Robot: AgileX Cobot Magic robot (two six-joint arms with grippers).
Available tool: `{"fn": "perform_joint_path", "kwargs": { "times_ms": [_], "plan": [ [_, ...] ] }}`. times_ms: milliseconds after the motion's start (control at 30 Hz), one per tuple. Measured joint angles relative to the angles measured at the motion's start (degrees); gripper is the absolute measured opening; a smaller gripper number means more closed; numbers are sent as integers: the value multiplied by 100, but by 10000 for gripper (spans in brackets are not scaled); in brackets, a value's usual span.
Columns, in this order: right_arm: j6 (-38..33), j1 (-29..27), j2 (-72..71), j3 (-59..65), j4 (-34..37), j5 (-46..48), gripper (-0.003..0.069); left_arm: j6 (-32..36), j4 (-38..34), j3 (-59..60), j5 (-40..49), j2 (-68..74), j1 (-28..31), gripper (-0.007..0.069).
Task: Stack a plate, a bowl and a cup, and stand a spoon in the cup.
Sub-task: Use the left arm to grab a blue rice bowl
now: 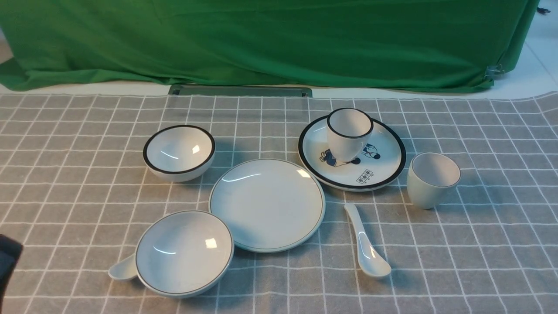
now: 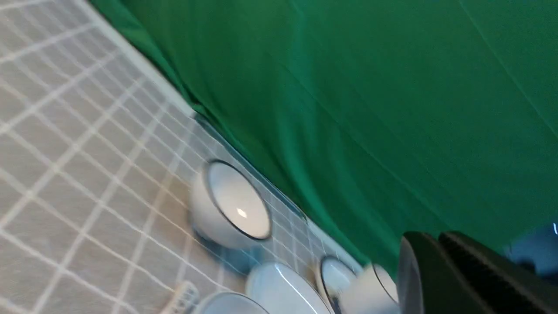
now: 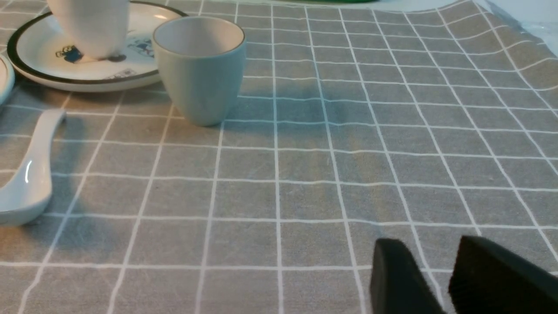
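The black-rimmed cup is already stacked on the black-rimmed plate! The plain white round plate with a thin dark rim line (image 1: 267,205) lies mid-desk (image 1: 479,244). The wide shallow white bowl (image 1: 184,253) sits just beside it, toward the near-left corner. The all-white ceramic soup spoon (image 1: 366,248) lies just right of the plate, and the handleless white rounded cup (image 1: 431,179) stands upright nearer the right edge. The left claw (image 2: 436,244) is clenched. The right claw (image 3: 429,250) is released, low over the desk.
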Motion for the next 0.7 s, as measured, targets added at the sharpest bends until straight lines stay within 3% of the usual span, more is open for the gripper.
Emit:
{"fn": "perform_joint_path", "kwargs": {
  "times_ms": [133, 267, 400, 567, 700],
  "plan": [
    [0, 0, 0, 0, 0, 0, 242, 919, 427, -1539, 2042, 1255, 0, 17],
    [0, 0, 0, 0, 0, 0, 242, 1333, 1075, -2596, 3156, 2752, -24, 17],
    [0, 0, 0, 0, 0, 0, 242, 1459, 1396, -3092, 3273, 3786, -423, 17],
    [0, 0, 0, 0, 0, 0, 242, 1658, 1850, -3303, 2787, 5033, -1868, 17],
    [0, 0, 0, 0, 0, 0, 242, 1718, 2109, -3355, 2448, 5637, -2595, 17]
  ]
}}
